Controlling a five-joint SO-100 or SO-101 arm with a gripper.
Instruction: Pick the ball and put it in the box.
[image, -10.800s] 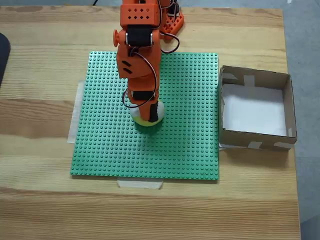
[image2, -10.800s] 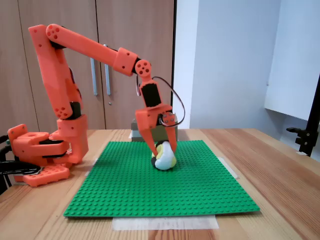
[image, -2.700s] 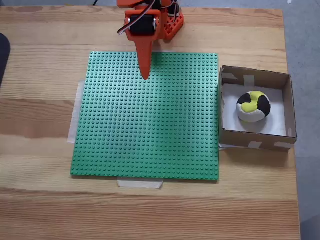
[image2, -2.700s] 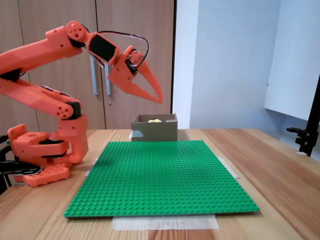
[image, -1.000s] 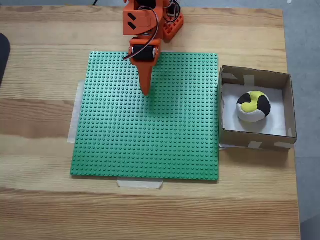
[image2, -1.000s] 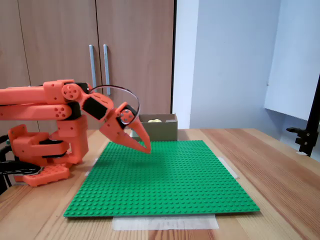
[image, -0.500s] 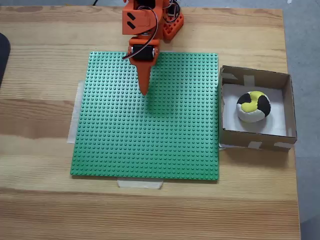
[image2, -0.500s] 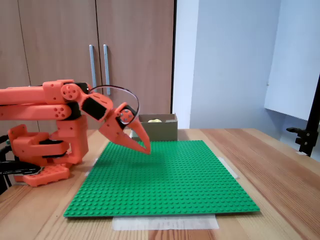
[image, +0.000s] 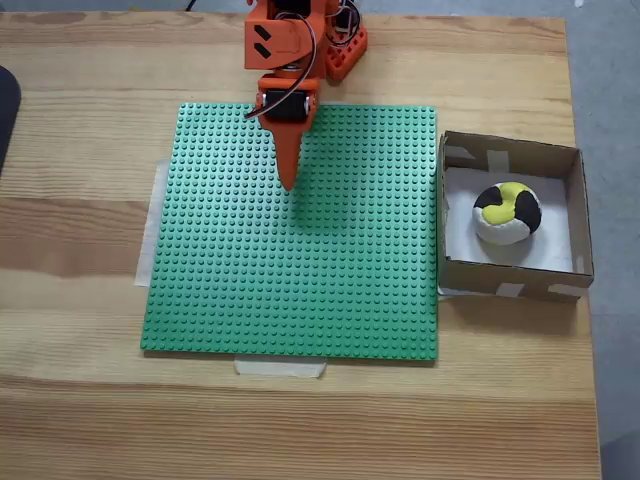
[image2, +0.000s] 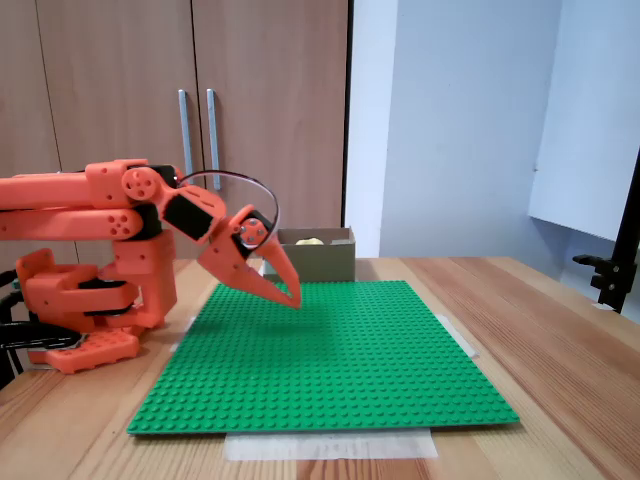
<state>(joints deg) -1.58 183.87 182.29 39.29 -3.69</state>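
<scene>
Your orange arm (image2: 90, 205) is folded low over its base (image2: 75, 310), upper links lying nearly level. The wrist tips downward, and the gripper (image2: 292, 297) points down and away from the base, fingers pressed together, holding nothing, its tip hanging clear of the surface below.

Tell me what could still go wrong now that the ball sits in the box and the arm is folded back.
Little looks risky. The gripper hangs low over the green plate, fingers together, so dropping further could jab the studs. The box sits near the table's edge; a sideways bump might push it and the ball off.
</scene>
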